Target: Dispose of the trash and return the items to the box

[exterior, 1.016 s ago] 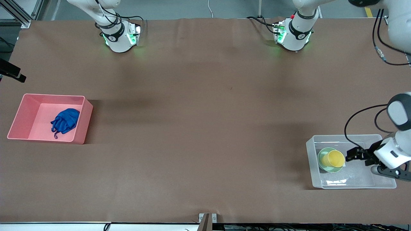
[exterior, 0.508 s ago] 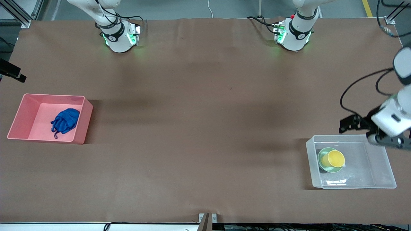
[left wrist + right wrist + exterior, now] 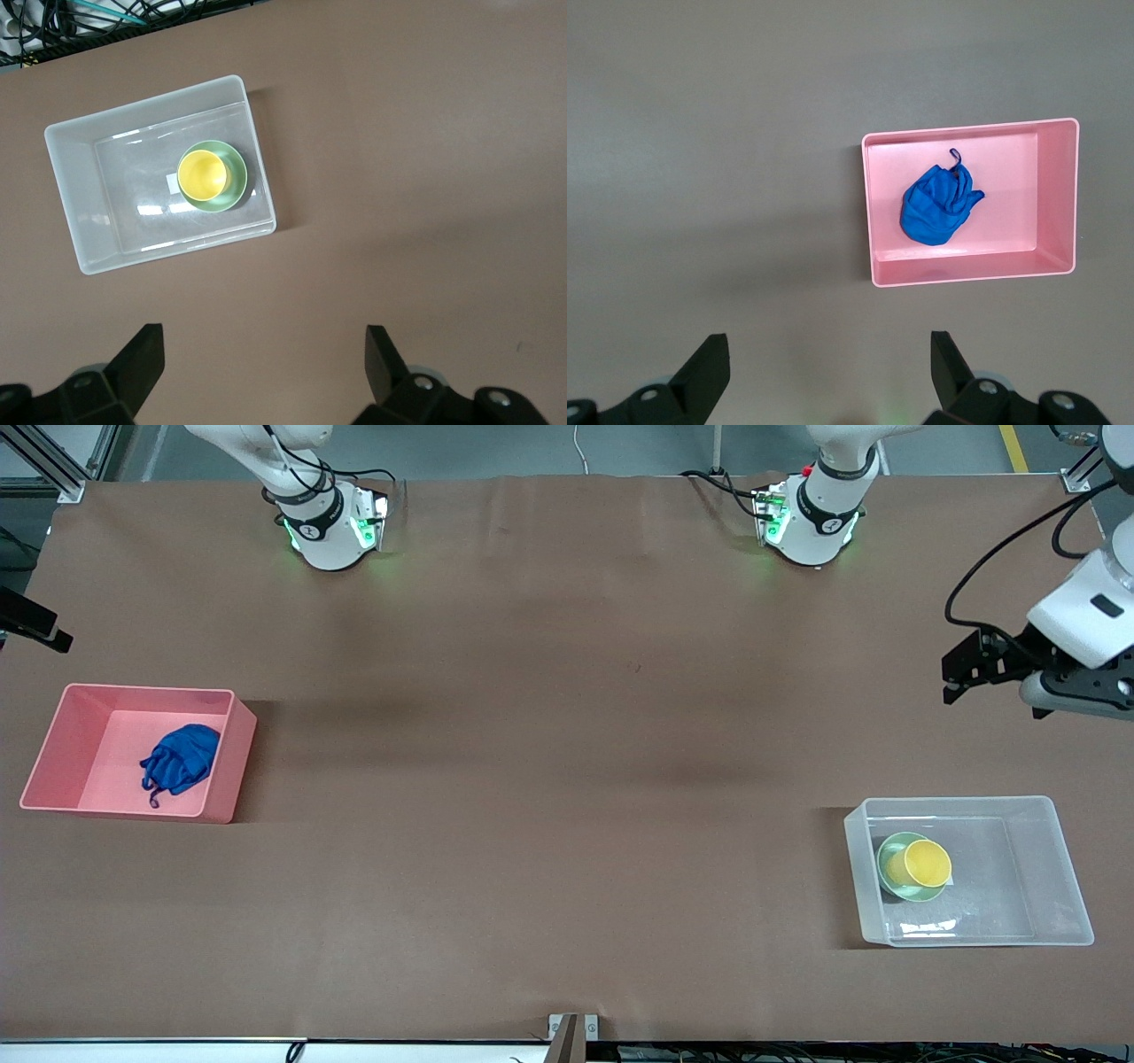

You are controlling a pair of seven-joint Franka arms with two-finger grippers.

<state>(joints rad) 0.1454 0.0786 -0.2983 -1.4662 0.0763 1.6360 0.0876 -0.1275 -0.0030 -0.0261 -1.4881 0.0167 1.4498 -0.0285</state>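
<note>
The yellow cup (image 3: 928,863) sits in the mint-green bowl (image 3: 889,852) inside the clear box (image 3: 1054,868) at the left arm's end of the table. They also show in the left wrist view: cup (image 3: 203,174), bowl (image 3: 236,168), box (image 3: 75,204). The blue wad (image 3: 180,759) lies in the pink bin (image 3: 53,744); the right wrist view shows the wad (image 3: 937,206) and the bin (image 3: 869,212). My left gripper (image 3: 952,669) is open and empty, up over bare table near the box (image 3: 264,367). My right gripper (image 3: 828,372) is open and empty, high over the table.
The brown table cover (image 3: 567,779) stretches between bin and box. The two arm bases (image 3: 332,527) stand at the edge farthest from the front camera. My right gripper's black fingers jut in at the right arm's end.
My left gripper has risen out of the clear box, empty, and moved away from it toward the bases' side. Cup, bowl and wad have not moved.
</note>
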